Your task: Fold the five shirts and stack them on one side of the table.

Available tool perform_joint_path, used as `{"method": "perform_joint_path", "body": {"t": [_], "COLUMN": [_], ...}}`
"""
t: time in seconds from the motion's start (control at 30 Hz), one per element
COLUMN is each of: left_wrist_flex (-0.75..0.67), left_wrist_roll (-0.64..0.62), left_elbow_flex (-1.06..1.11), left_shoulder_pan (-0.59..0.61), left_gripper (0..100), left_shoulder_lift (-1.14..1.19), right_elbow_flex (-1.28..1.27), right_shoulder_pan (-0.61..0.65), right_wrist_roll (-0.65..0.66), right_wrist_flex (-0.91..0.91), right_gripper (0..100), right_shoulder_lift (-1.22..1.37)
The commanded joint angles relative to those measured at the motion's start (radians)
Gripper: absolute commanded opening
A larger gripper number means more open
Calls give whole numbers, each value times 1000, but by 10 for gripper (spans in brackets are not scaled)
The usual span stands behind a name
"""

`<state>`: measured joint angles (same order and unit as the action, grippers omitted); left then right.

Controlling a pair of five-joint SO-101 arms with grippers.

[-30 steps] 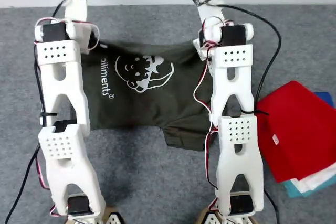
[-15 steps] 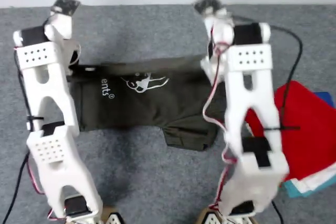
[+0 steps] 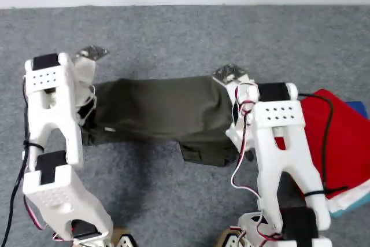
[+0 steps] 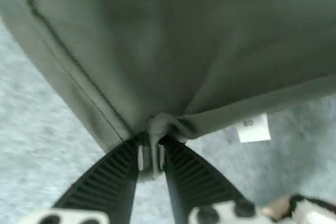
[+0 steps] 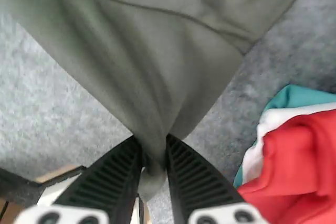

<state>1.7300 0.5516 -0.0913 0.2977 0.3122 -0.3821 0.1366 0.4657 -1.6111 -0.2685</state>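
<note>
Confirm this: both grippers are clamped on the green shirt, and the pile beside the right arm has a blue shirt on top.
Wrong on the pile: the high view shows a red shirt on top, not a blue one. The left gripper and right gripper are both clamped on the green shirt.

The dark green shirt (image 3: pixel 162 108) is soft, matt cloth with stitched hems. Under it, the table (image 3: pixel 173 33) has a rough grey felt-like cover. The left gripper (image 4: pixel 150 157) and right gripper (image 5: pixel 154 158) are black ribbed plastic.
</note>
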Motion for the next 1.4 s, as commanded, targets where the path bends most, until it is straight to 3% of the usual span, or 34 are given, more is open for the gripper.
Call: {"method": "perform_joint_path", "body": {"t": [0.0, 0.23, 0.33, 0.47, 0.6, 0.73, 0.97, 1.1, 1.23, 1.37], "left_wrist_flex": [-28, -213, -213, -212, -212, -212, -218, -287, -542, -721], "left_wrist_roll": [15, 11, 11, 9, 14, 14, 14, -17, -245, -445], "left_elbow_flex": [62, 269, 263, 231, 188, 150, 142, 150, 150, 130], "left_shoulder_pan": [17, 43, 41, 48, 48, 46, 48, 43, 43, 23], "left_gripper": [13, 15, 21, 93, 111, 112, 112, 112, 112, 112], "left_shoulder_lift": [-61, -57, -83, -150, -232, -302, -422, -442, -351, -199], "right_elbow_flex": [-37, -169, -140, -31, 164, 339, 298, 204, 135, 127], "right_shoulder_pan": [-8, -15, -8, -8, -10, -67, -117, -107, -73, -39], "right_wrist_roll": [46, 60, 60, -6, 3, -12, -14, -14, -23, -132], "right_wrist_flex": [12, 133, 101, -21, -177, -171, -21, 170, 443, 618], "right_gripper": [9, 10, 91, 225, 226, 226, 202, 186, 187, 187], "right_shoulder_lift": [-51, -54, -56, -56, -56, -73, -27, 1, 45, 124]}}
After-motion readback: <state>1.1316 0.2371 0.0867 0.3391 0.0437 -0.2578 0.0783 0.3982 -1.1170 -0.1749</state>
